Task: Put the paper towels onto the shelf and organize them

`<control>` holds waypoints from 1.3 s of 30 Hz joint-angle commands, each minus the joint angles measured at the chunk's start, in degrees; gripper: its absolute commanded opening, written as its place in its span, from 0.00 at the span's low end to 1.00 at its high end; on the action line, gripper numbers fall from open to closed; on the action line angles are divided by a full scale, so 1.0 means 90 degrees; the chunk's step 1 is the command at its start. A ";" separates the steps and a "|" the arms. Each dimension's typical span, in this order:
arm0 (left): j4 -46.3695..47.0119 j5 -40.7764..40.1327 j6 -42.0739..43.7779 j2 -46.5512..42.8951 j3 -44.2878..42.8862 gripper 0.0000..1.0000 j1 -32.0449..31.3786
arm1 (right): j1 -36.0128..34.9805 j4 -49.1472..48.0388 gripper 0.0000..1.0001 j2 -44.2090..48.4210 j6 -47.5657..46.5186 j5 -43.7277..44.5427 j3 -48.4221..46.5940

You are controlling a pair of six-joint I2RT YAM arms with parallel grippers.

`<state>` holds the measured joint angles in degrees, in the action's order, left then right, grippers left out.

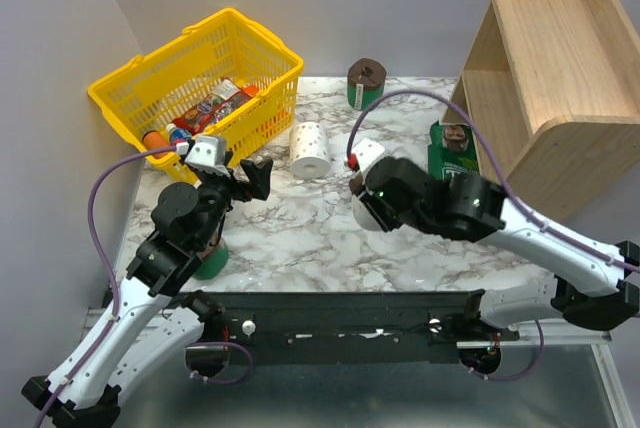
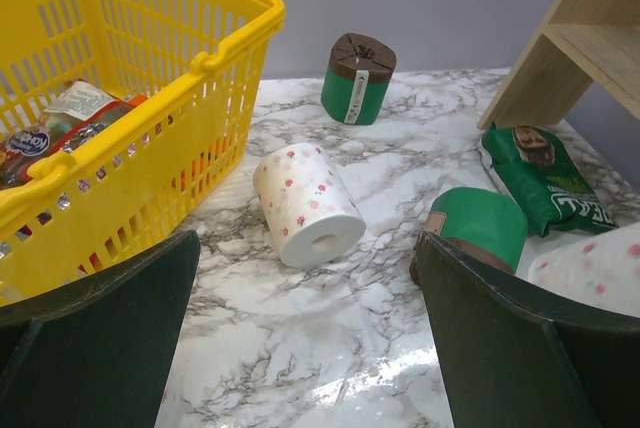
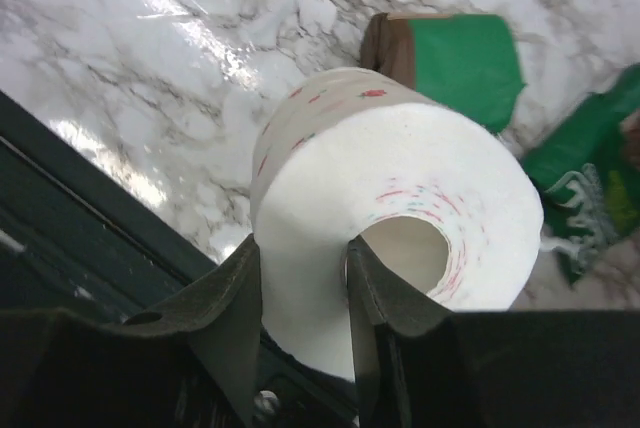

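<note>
My right gripper [image 3: 300, 258] is shut on a white paper towel roll with red dots [image 3: 400, 208], one finger inside its hollow core and one outside, holding it above the table. In the top view this gripper [image 1: 358, 203] hides the roll. A second white roll [image 1: 310, 150] lies on its side mid-table, and shows in the left wrist view [image 2: 305, 206]. My left gripper [image 1: 250, 173] is open and empty, pointing at it from a short distance. A green roll [image 1: 367, 83] stands at the back. Another green roll [image 2: 480, 228] lies near the held one. The wooden shelf [image 1: 560, 78] stands at the far right.
A yellow basket [image 1: 200, 78] with packaged goods stands at the back left, close to my left gripper. A green bag [image 1: 455, 148] lies in front of the shelf. A green roll [image 1: 210, 260] sits partly hidden under my left arm.
</note>
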<state>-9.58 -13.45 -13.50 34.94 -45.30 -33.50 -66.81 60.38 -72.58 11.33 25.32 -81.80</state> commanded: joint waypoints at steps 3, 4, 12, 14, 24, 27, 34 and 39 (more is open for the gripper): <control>-0.0019 -0.0214 -0.0004 -0.0112 -0.0006 0.99 -0.0028 | 0.0050 0.1717 0.38 -0.1238 -0.2087 0.1691 -0.4017; -0.0029 -0.0234 0.0005 -0.0103 -0.0006 0.99 -0.0028 | 0.0088 0.1787 0.38 -0.1349 -0.2350 0.2037 -0.4297; -0.0029 -0.0253 0.0005 -0.0103 0.0014 0.99 -0.0028 | 0.1416 -0.1236 0.39 -0.0716 -0.5181 0.3248 -0.4653; 0.0000 -0.0263 0.0006 -0.0083 0.0033 0.99 -0.0028 | 0.1495 -0.2467 0.42 -0.0346 -0.6252 0.3387 -0.4292; 0.0010 -0.0117 -0.0034 -0.0103 0.0014 0.99 -0.0048 | 0.2969 -0.2930 0.46 0.0299 -0.7646 0.2901 -0.4008; 0.0010 -0.0097 -0.0034 -0.0103 0.0023 0.99 -0.0058 | 0.3369 -0.2580 0.48 0.0437 -0.7481 0.2208 -0.3802; 0.0020 -0.0097 -0.0033 -0.0054 0.0033 0.99 -0.0077 | 0.4345 -0.1720 0.43 0.0310 -0.7002 0.1143 -0.3801; 0.0020 -0.0077 -0.0033 0.0014 0.0014 0.99 -0.0087 | 0.4727 -0.1699 0.42 0.0232 -0.6884 0.0859 -0.3812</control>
<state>-9.58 -14.31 -13.52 34.68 -45.30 -33.89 -26.41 44.14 -70.54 -51.05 37.87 -115.85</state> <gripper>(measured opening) 0.988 0.443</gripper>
